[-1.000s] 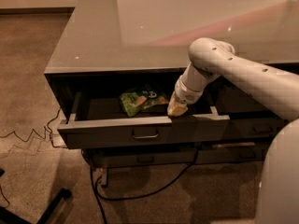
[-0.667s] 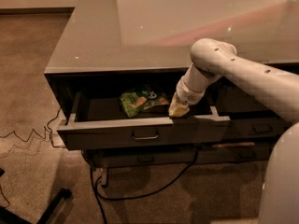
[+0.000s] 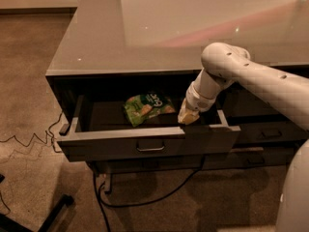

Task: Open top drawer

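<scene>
The top drawer (image 3: 149,140) is a wide dark grey drawer under the counter, pulled out, with a small metal pull (image 3: 150,148) at the centre of its front. Its grey inner floor shows. A green snack bag (image 3: 146,107) lies inside it. My gripper (image 3: 188,116) reaches down from the white arm (image 3: 231,71) at the right and sits at the top edge of the drawer front, right of centre, just inside the drawer.
The grey countertop (image 3: 145,33) overhangs the drawer. A shallower drawer front with a pull (image 3: 270,134) is to the right. Black cables (image 3: 145,197) trail on the carpet below. A dark chair leg (image 3: 48,214) is at bottom left.
The arm and gripper have shifted very slightly to the right. The drawer has slid slightly further out.
</scene>
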Action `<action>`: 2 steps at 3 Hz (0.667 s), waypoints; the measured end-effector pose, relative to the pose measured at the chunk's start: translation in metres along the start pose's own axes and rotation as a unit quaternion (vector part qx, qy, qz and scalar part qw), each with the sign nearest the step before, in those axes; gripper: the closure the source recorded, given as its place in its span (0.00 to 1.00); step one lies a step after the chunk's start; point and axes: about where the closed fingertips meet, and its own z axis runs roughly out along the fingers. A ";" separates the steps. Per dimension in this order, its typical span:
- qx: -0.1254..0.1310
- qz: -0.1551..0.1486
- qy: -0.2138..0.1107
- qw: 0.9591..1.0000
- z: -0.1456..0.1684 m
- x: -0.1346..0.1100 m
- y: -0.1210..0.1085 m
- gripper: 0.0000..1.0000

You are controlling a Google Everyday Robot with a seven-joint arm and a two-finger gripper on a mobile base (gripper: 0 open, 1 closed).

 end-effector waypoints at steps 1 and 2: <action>-0.020 0.013 0.001 1.000 0.011 0.012 0.023 1.00; -0.024 0.017 -0.002 1.000 0.014 0.016 0.034 1.00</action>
